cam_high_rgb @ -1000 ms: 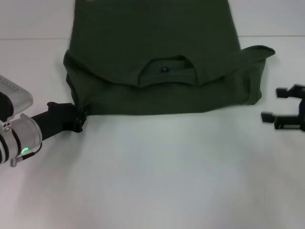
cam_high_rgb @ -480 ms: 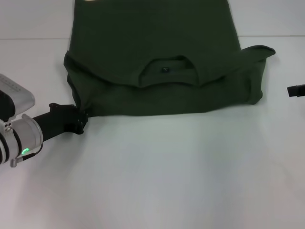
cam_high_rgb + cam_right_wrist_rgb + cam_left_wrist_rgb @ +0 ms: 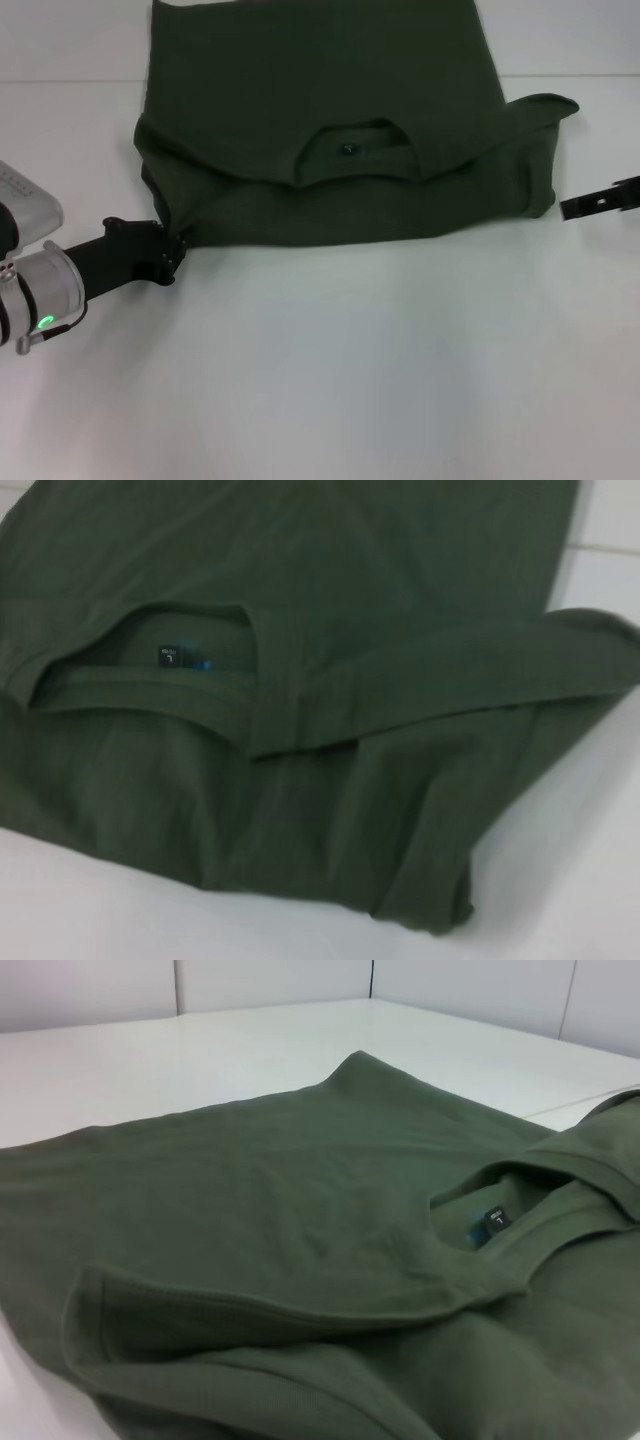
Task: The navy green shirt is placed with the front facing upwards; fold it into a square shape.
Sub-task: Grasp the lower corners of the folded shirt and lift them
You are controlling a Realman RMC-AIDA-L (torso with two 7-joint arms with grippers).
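Observation:
The navy green shirt lies flat on the white table, its sleeves folded in and its collar toward me. The collar label shows in the left wrist view and the right wrist view. The chest lettering is hidden. My left gripper sits low on the table at the shirt's near left corner, shut on the fabric edge there. My right gripper shows only as a dark bar at the right edge of the head view, just right of the shirt's near right corner and apart from it.
The white table runs bare from the shirt's near edge to the front. A seam in the table top runs across at the back. The shirt's far end goes out of the head view.
My right gripper drew out to the right edge, then came back in part as a tilted bar. My left gripper stayed at the shirt's corner. The shirt has hardly moved.

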